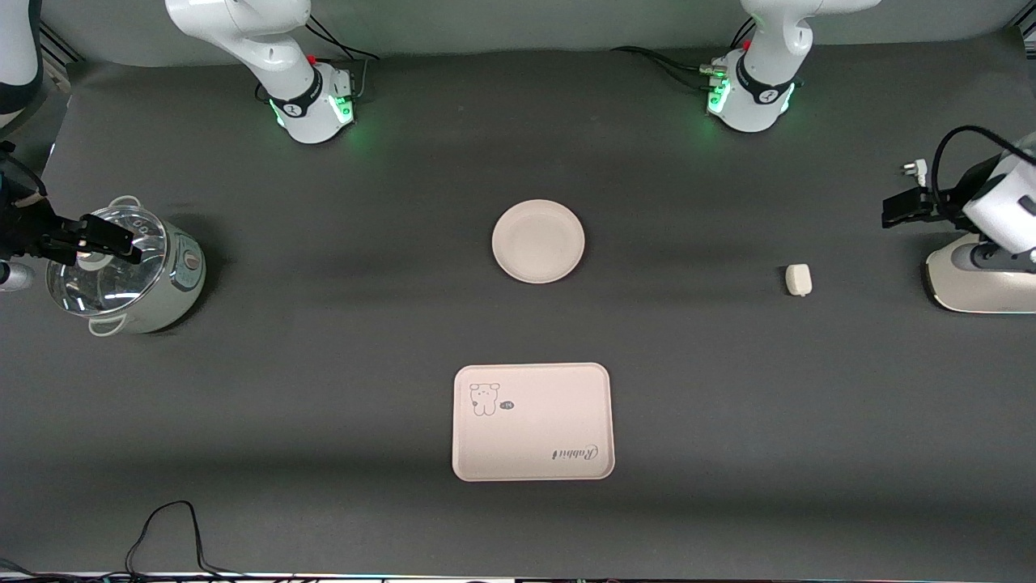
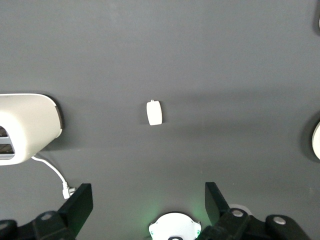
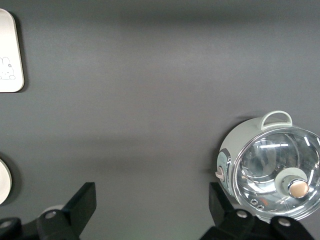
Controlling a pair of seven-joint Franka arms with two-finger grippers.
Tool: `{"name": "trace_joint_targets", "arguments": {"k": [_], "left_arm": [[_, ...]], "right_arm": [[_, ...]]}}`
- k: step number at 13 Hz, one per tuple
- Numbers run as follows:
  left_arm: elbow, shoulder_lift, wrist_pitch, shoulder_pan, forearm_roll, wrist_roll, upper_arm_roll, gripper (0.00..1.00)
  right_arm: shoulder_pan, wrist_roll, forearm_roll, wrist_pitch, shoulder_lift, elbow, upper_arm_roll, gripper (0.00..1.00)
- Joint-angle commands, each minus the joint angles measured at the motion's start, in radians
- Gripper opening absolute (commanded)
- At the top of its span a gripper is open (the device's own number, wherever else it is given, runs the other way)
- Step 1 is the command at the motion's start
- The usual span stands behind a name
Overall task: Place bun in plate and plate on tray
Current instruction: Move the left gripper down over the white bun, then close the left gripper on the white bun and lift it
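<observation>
The bun (image 1: 798, 279) lies on the dark mat toward the left arm's end of the table; it also shows in the left wrist view (image 2: 154, 112). The round plate (image 1: 538, 240) sits empty at the middle of the table. The printed tray (image 1: 532, 422) lies nearer the front camera than the plate and is empty; its corner shows in the right wrist view (image 3: 9, 52). My left gripper (image 1: 910, 206) (image 2: 149, 200) hangs open and empty over the mat by the white appliance, apart from the bun. My right gripper (image 1: 97, 239) is open and empty over the mat beside the pot (image 3: 152, 202).
A small pot with a glass lid (image 1: 121, 271) stands at the right arm's end of the table (image 3: 272, 167). A white appliance (image 1: 979, 279) with a cord stands at the left arm's end (image 2: 25, 127). A black cable (image 1: 170, 534) lies near the front edge.
</observation>
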Motion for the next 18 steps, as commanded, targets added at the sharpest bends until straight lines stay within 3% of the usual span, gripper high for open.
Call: {"name": "trace_joint_targets", "arguments": {"k": [1, 6, 8, 12, 15, 18], "left_arm": [[-0.130, 0.006, 0.141, -0.001, 0.001, -0.009, 0.010, 1.00], [-0.439, 0.040, 0.550, 0.004, 0.016, -0.007, 0.010, 1.00], [-0.478, 0.084, 0.638, 0.005, 0.018, -0.009, 0.010, 1.00], [-0.511, 0.150, 0.690, 0.010, 0.018, -0.009, 0.012, 1.00], [-0.600, 0.197, 0.850, 0.038, 0.018, -0.001, 0.012, 1.00], [-0.634, 0.253, 0.924, 0.064, 0.018, 0.005, 0.010, 0.99]], "right_arm": [[0.010, -0.017, -0.022, -0.011, 0.003, 0.011, -0.006, 1.00], [0.010, -0.017, -0.024, -0.013, 0.003, 0.011, -0.006, 1.00], [0.010, -0.017, -0.022, -0.013, 0.003, 0.011, -0.006, 1.00], [0.010, -0.017, -0.024, -0.013, 0.000, 0.010, -0.006, 1.00], [0.010, -0.018, -0.024, -0.013, -0.003, 0.008, -0.008, 1.00], [0.010, -0.018, -0.024, -0.015, -0.009, 0.010, -0.006, 1.00]]}}
